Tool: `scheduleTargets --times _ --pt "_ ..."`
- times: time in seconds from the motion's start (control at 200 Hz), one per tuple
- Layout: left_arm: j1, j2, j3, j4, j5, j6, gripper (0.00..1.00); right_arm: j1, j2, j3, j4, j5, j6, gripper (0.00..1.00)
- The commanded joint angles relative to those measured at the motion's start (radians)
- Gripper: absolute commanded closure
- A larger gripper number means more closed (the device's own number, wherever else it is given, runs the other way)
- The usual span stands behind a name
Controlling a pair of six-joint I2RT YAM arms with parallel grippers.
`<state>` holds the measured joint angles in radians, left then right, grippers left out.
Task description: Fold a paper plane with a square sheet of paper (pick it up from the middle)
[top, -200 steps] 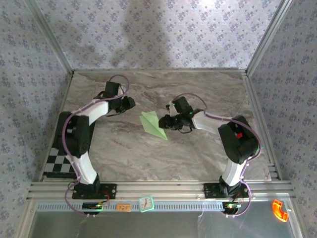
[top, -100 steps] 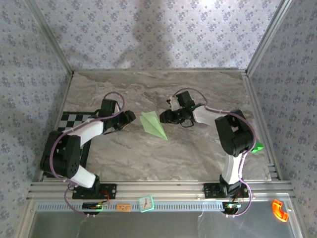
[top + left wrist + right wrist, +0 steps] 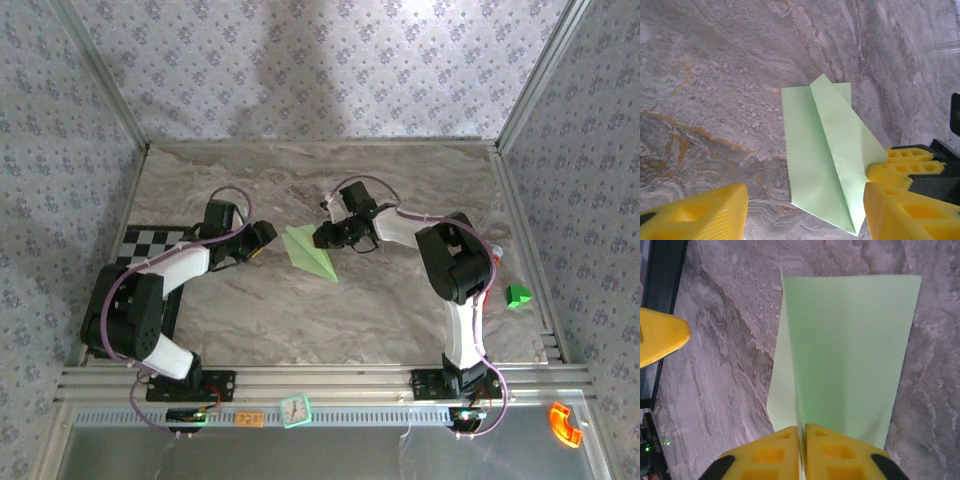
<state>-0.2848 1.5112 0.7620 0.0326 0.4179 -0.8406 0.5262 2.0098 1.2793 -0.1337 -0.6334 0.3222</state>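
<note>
The pale green sheet of paper (image 3: 308,252), folded to a pointed paper plane shape with a centre crease, lies mid-table. My right gripper (image 3: 322,238) is at its right edge. In the right wrist view that gripper (image 3: 802,427) is shut on the paper's (image 3: 850,350) upright middle fold. My left gripper (image 3: 262,237) sits just left of the paper, open. In the left wrist view its yellow fingers (image 3: 695,215) straddle the near pointed end of the paper (image 3: 820,150), and the left gripper (image 3: 805,215) holds nothing.
A checkerboard mat (image 3: 150,240) lies under the left arm. A small bright green block (image 3: 517,296) sits near the table's right edge. Patterned walls close in the table on three sides. An orange piece (image 3: 565,424) and a small clock (image 3: 295,409) lie beyond the front rail.
My right gripper has moved left to the paper and shut on its fold. The left arm has moved toward the front rail and its gripper has opened beside the paper. The green block has come into view.
</note>
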Motion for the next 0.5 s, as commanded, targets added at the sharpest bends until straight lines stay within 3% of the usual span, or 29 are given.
scheduleTargets --times 0.0,0.22,0.495 --pt "-0.011 -0.047 -0.008 0.07 0.062 -0.016 0.37 -0.017 -0.084 -0.026 0.081 -0.028 0.055 0.91" --pt "-0.064 -0.069 0.007 0.213 0.152 -0.078 0.35 -0.062 -0.219 -0.143 0.328 -0.11 0.266 0.91" --pt "-0.162 0.005 0.071 0.379 0.205 -0.138 0.33 -0.085 -0.264 -0.21 0.6 -0.191 0.578 0.92"
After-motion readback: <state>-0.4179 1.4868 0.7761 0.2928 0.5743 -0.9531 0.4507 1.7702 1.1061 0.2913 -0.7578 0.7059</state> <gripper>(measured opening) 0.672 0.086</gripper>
